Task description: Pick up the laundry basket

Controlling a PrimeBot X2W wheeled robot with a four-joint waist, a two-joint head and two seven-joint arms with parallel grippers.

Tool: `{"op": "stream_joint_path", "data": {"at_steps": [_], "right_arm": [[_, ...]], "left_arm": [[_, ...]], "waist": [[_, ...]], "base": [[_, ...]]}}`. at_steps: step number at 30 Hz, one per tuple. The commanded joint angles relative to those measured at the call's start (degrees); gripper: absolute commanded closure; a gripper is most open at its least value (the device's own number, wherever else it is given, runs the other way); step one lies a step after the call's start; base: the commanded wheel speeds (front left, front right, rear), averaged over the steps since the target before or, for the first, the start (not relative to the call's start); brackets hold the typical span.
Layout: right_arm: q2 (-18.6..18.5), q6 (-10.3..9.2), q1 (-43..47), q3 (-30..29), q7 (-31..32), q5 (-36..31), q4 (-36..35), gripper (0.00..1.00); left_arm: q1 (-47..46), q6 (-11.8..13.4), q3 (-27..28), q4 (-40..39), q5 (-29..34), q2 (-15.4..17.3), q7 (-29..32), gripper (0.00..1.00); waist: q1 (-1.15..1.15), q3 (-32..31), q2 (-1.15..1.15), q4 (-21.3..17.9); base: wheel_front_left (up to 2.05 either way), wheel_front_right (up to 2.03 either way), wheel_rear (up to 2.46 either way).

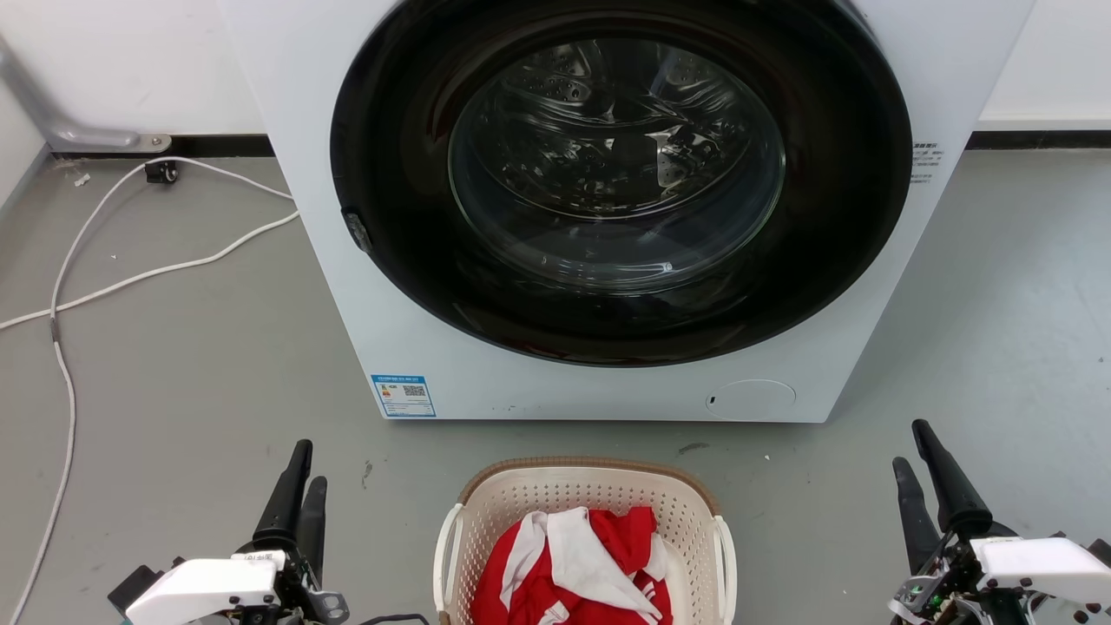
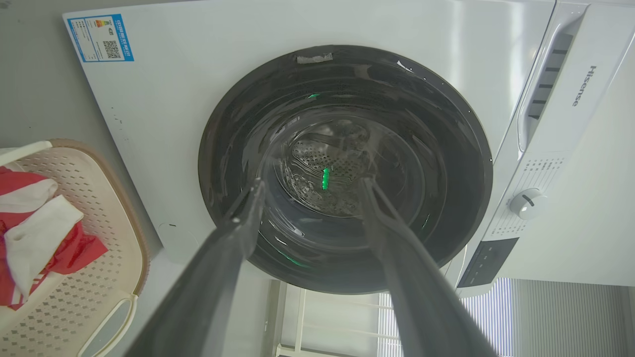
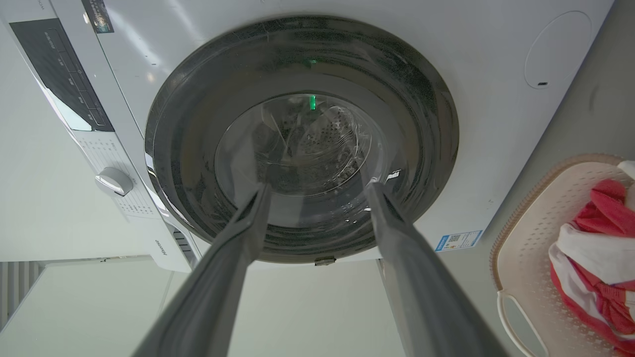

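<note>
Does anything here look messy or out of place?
Only a white cable sprawls in loose loops over the floor left of the washing machine. The laundry basket stands upright, red-and-white clothes inside, nothing spilled.

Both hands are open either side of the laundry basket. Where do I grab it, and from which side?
I'd take the white loop handles: left handle with the left hand, right handle with the right hand, each coming in from outside. The laundry basket stands upright between the hands, loops at its two sides, and red-and-white clothing fills the middle.
</note>
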Motion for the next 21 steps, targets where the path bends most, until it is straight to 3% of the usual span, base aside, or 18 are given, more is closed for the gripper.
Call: {"op": "stream_joint_path", "data": {"at_steps": [1, 14, 21], "right_arm": [[-0.14, 0.08, -0.8, 0.33, -0.5, -0.53, -1.48, 0.0], [-0.16, 0.09, -0.84, 0.23, -3.88, -9.69, -2.71, 0.0], [-0.17, 0.1, -1.43, 0.15, -5.52, -21.37, -5.43, 0.0]], "left_arm": [[-0.34, -0.11, -0.15, -1.5, 0.5, 0.17, -0.5, 0.0], [0.6, -0.15, 2.12, -3.2, 7.42, 0.23, -3.87, 0.0], [0.75, -0.17, 4.01, -5.64, 13.49, 0.27, -5.5, 0.0]], "waist": [[0.0, 0.01, 0.0, 0.0], [0.0, 0.02, 0.0, -0.01], [0.0, 0.13, 0.0, 0.04]], "base": [[0.0, 0.0, 0.0], [0.0, 0.0, 0.0], [0.0, 0.0, 0.0]]}}
